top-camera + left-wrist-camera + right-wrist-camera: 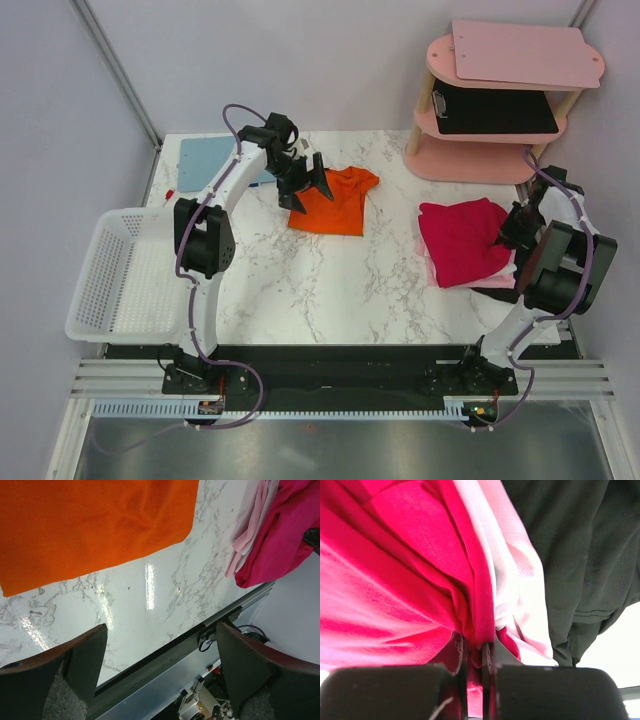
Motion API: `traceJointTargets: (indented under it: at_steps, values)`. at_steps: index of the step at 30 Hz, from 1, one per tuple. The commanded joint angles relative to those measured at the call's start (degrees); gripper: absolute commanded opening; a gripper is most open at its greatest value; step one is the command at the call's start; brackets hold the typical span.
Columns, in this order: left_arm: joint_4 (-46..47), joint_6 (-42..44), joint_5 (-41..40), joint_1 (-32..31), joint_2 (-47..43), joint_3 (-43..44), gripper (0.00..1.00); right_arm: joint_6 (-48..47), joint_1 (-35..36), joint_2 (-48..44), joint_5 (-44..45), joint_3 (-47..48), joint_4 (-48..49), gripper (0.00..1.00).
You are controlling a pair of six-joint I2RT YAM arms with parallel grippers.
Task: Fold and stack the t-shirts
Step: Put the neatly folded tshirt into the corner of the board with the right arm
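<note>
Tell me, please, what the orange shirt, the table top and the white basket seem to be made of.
Orange shirt: soft matte knit cloth, probably cotton; it wrinkles and folds. Table top: white marble-look slab with grey veins, glossy, since lamps mirror in it; real stone or laminate is unclear. Basket: likely white moulded plastic, by its even mesh walls.

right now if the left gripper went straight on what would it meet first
Probably the bare marble table beside the orange t-shirt, though depth is unclear; the left gripper is open.
</note>
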Motion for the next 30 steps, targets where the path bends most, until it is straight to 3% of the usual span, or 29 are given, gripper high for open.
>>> traceJointTargets:
  at_steps: [1, 9, 17, 22, 23, 24, 26, 27, 28, 30]
  values:
    - [-1.7, -0.7, 0.2, -0.1, 0.7, 0.6, 0.95, 1.5, 0.4, -5.3, 0.4, 0.9, 2.1, 0.00]
    - [-1.9, -1.1, 0.1, -0.3, 2.3, 1.3, 0.94, 8.6, 0.1, -19.8, 8.8, -1.1, -4.8, 0.00]
    - [-2.1, -0.8, 0.4, -0.4, 3.8, 2.6, 0.93, 10.9, -1.8, -20.8, 13.8, -6.3, -8.0, 0.00]
    - [-2.6, -0.4, 0.5, -0.3, 4.8, 4.1, 0.93, 9.4, -2.1, -16.6, 14.6, -10.0, -3.1, 0.03]
    - [-2.7, -0.3, 0.5, -0.3, 5.2, 4.4, 0.93, 10.1, -2.0, -15.7, 15.6, -9.7, -3.3, 0.15]
    - [-2.7, -0.2, 0.4, -0.3, 5.3, 4.9, 0.93, 10.1, -2.1, -14.4, 16.4, -9.3, -3.5, 0.37]
    - [-3.5, 0.0, 0.1, -0.1, 5.4, 5.5, 0.93, 9.5, -2.1, -13.9, 16.4, -7.5, -3.4, 0.62]
    - [-3.5, 0.0, -0.2, -0.1, 5.5, 6.2, 0.93, 9.3, -2.0, -14.2, 16.4, -6.7, -3.3, 0.89]
    - [-4.0, 0.1, -0.3, 0.0, 5.7, 6.7, 0.93, 9.1, -2.0, -14.6, 16.1, -5.3, -3.3, 0.98]
    - [-4.5, 0.2, -1.4, 0.2, 6.0, 8.0, 0.94, 8.1, -1.8, -15.4, 15.0, -3.4, -3.2, 0.98]
